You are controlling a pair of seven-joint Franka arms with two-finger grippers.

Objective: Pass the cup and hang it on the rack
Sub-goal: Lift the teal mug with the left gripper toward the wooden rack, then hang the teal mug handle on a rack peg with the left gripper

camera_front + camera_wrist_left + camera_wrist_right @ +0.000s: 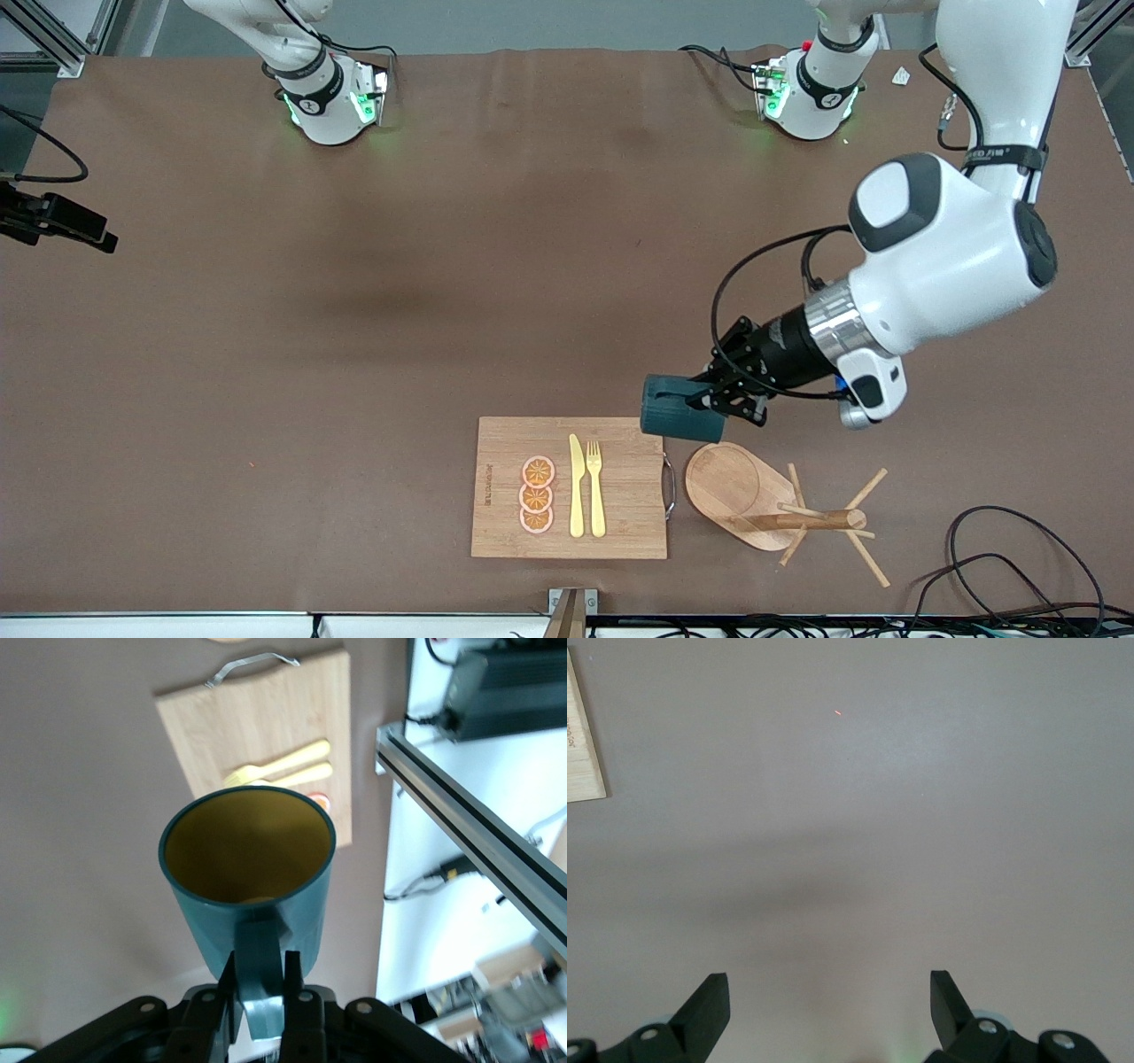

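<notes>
The dark teal cup (680,414) hangs on its side in the air, high over the table by the corner of the cutting board and the rack's oval base. My left gripper (709,394) is shut on the cup's handle. In the left wrist view the cup (248,868) shows its yellowish inside, and the left gripper (259,964) pinches the handle. The light wooden rack (740,492) stands near the front camera, beside the board, with thin pegs (864,489) around its post. My right gripper (828,988) is open over bare table and shows at the left edge of the front view.
A bamboo cutting board (505,452) with a metal handle lies near the front edge, carrying a yellow knife (577,487), a fork (595,487) and three orange slices (537,494). Black cables (1019,549) coil at the left arm's end near the front edge.
</notes>
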